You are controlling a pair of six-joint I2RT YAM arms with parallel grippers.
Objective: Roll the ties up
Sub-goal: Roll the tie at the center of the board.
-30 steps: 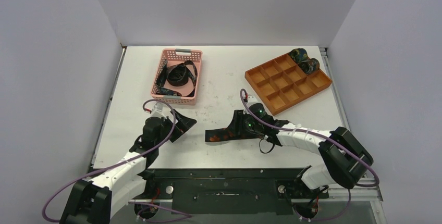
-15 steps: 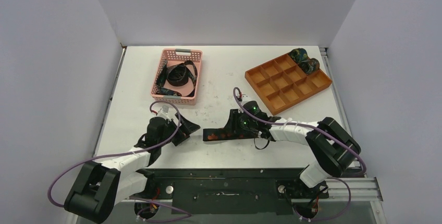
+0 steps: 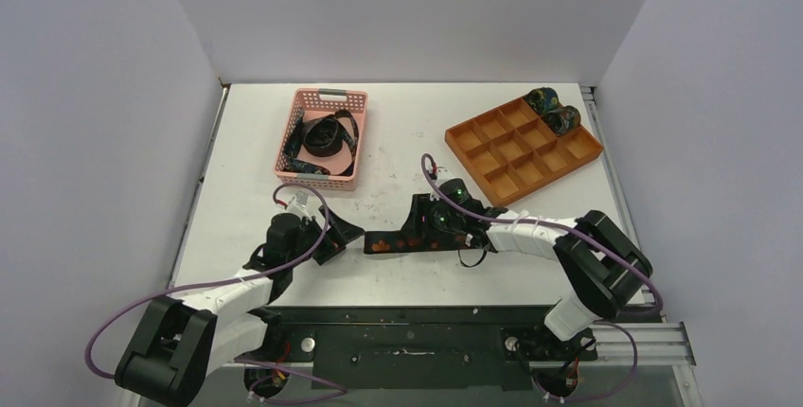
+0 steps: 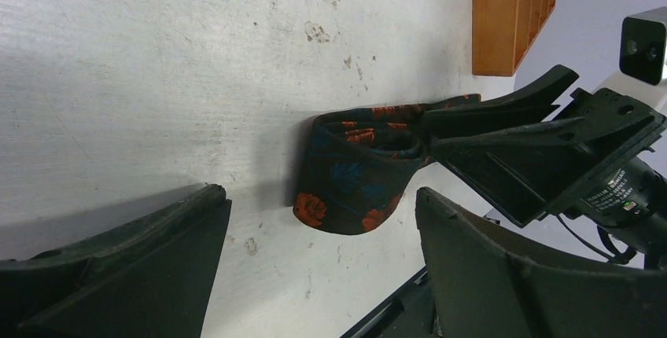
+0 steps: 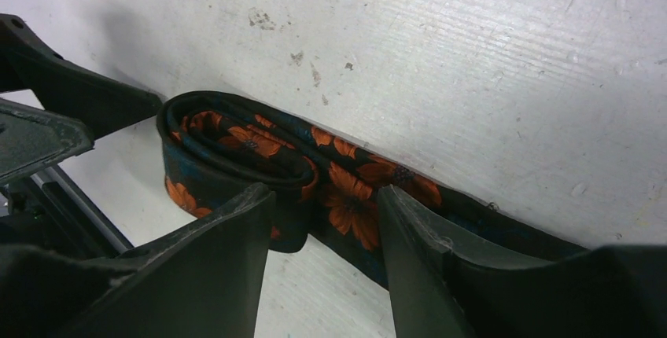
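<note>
A dark tie [image 3: 390, 241] with orange flowers lies on the table, its left end folded into a loose flat coil [image 5: 236, 141]. My right gripper [image 3: 423, 227] stands over it, jaws partly apart, the fingertips [image 5: 236, 228] at the tie's near edge beside the coil; the gripper's gap [image 5: 322, 220] shows tie and table. My left gripper [image 3: 343, 234] is open and empty just left of the tie's end [image 4: 354, 173], its gap [image 4: 322, 236] over bare table. More ties [image 3: 322, 137] lie tangled in the pink basket. Two rolled ties [image 3: 554, 109] sit in the orange tray.
The pink mesh basket [image 3: 295, 115] stands at the back left. The orange compartment tray [image 3: 502, 156] stands at the back right, its corner also in the left wrist view [image 4: 503, 16]. The right gripper's body [image 4: 550, 149] is close in front of my left fingers.
My right gripper and the tie's end have shifted left toward my left gripper. My left gripper moved right, then slowed to a creep over the last half second.
</note>
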